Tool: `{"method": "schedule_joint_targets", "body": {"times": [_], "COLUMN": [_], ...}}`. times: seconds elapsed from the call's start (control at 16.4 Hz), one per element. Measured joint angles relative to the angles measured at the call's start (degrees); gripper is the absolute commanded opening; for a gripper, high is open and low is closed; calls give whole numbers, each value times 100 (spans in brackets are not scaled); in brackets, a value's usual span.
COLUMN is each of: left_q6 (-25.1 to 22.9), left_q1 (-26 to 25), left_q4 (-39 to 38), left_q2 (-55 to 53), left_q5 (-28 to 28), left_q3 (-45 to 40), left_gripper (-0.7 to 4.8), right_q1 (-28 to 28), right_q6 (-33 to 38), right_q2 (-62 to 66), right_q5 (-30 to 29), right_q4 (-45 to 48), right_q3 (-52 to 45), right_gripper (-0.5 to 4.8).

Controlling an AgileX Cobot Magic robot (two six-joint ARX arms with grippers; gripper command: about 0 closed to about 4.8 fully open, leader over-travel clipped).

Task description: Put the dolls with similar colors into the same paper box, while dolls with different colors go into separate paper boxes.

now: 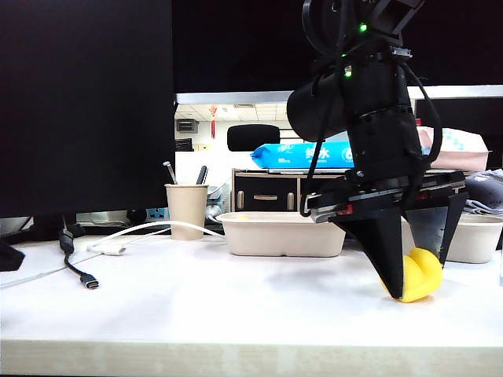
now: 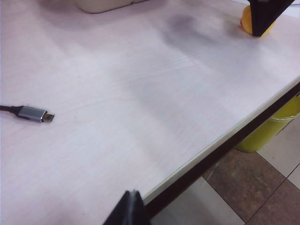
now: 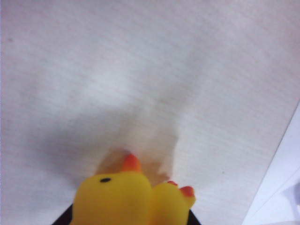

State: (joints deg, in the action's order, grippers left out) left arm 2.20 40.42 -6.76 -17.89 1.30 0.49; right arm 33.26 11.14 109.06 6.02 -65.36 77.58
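Observation:
One yellow duck is on the white table, right of the middle. My right gripper (image 1: 418, 280) points down over it, one black finger on each side. In the right wrist view the duck's head (image 3: 117, 197) with an orange beak and its body fill the gap, and the gripper (image 3: 131, 220) is shut on it. One beige paper box (image 1: 283, 233) stands behind the middle, and another paper box (image 1: 481, 236) is at the far right. My left gripper (image 2: 132, 194) is shut and empty, hovering by the table's front edge. From there the duck shows far off.
A paper cup with pens (image 1: 186, 208) stands left of the middle box. A white cable (image 1: 149, 230) and a black USB cable (image 1: 78, 267) lie at the left. A yellow bin (image 2: 269, 129) on the floor shows beyond the table edge.

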Motion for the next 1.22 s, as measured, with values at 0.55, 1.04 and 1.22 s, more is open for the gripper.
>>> {"method": "schedule_joint_targets", "body": {"times": [0.55,1.04,1.22], "left_q6": [0,0,0], "left_q1": [-887,-1989,-1993], "left_q4": [-15,4,2], "left_q2": [457,1700,1768], "left_q5": [37,2,0], "left_q3": [0,0,0], "left_gripper": [-5,-5,-5], "right_q1": [-4,-22,-68], "right_q6": [-57,-584,-715], "right_q2": [20,227,621], "right_q5": [-50,-455,-457], "right_q4": [339,2315,2743], "right_q3": [1622,2009,2006], "right_gripper": [210,210,210]}}
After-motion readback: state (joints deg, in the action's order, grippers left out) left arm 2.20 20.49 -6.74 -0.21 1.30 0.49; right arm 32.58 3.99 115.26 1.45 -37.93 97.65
